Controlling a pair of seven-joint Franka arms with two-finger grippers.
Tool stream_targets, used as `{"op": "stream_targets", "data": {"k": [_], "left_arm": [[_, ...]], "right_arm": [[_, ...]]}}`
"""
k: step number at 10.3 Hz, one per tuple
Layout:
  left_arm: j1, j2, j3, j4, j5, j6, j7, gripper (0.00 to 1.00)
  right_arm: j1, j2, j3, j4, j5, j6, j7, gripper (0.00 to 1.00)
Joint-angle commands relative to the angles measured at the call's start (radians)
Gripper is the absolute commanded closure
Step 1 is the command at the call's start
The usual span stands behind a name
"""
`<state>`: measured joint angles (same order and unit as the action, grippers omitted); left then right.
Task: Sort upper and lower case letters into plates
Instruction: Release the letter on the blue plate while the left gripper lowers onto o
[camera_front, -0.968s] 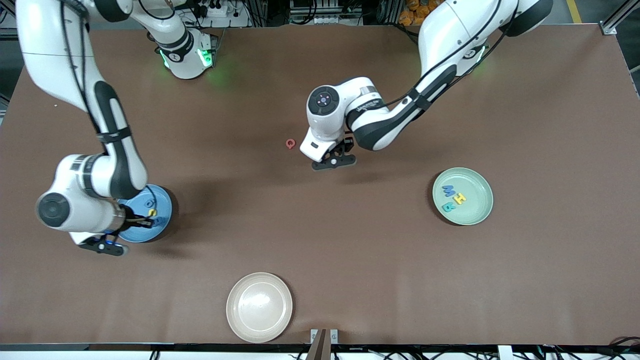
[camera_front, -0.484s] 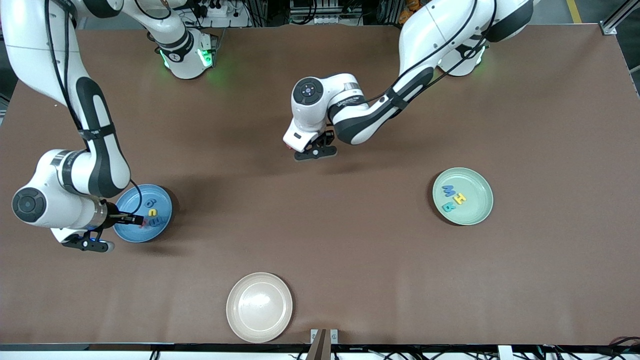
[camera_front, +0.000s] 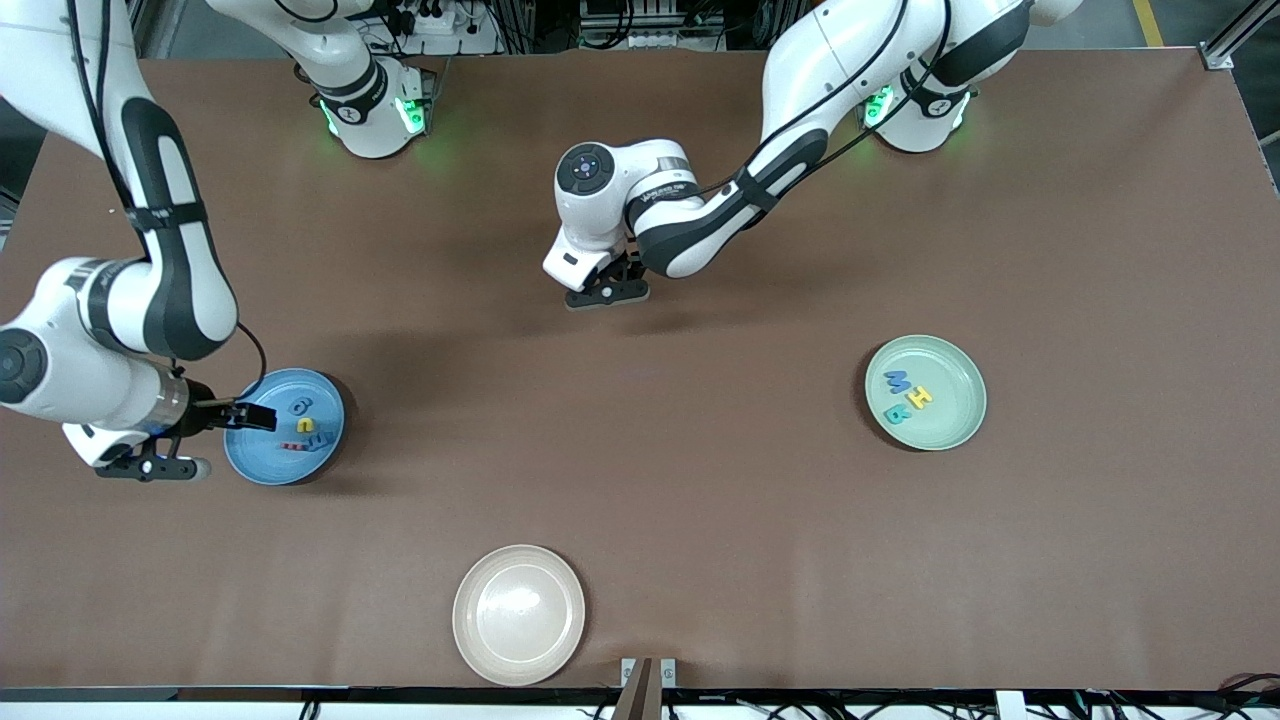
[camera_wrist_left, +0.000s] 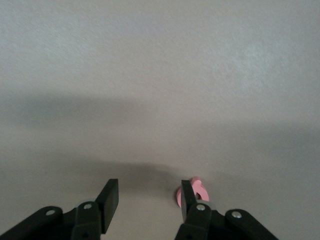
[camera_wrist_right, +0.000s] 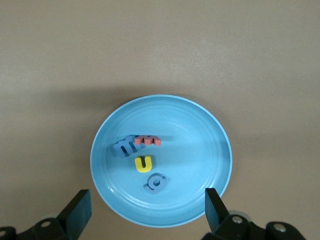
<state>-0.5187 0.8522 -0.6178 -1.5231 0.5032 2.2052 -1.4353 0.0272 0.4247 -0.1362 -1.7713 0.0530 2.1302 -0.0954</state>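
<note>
Risk sits with the left claw: its jaws are parted over the bare counter, and the red letter lies not between them but just beside one fingertip. If I bring it straight down and close, I judge that finger would land on the letter or nudge it aside — a flat piece this small skates easily.

The right claw hangs released at the rim of the blue plate, which carries four letters, a red one tipped against a blue one. Any sweep across that plate could flick one out.

Relative to the blue plate, the green plate with three letters lies well apart toward the left arm's end, and the cream plate lies nearer the front camera. The counter is plain brown matting — wide and open.
</note>
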Motion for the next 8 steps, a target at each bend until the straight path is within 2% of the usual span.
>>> {"op": "stream_targets", "data": {"k": [1,2,5,8], "left_arm": [[-0.043,0.024,0.042,0.035,-0.022,0.039,-0.029,0.40],[-0.063,0.025,0.058,0.035,-0.022,0.057,-0.040,0.37],[-0.089,0.047,0.066,0.060,-0.022,0.065,-0.051,0.37],[-0.104,0.059,0.076,0.069,-0.022,0.067,-0.053,0.37]], "right_arm": [[-0.010,-0.099,0.027,-0.086,-0.042,0.013,-0.014,0.00],[0.003,-0.140,0.027,-0.114,-0.044,0.013,-0.012,0.00],[0.025,-0.240,0.043,-0.184,-0.067,0.013,-0.012,0.00],[0.019,-0.293,0.053,-0.206,-0.071,0.010,-0.012,0.00]]}}
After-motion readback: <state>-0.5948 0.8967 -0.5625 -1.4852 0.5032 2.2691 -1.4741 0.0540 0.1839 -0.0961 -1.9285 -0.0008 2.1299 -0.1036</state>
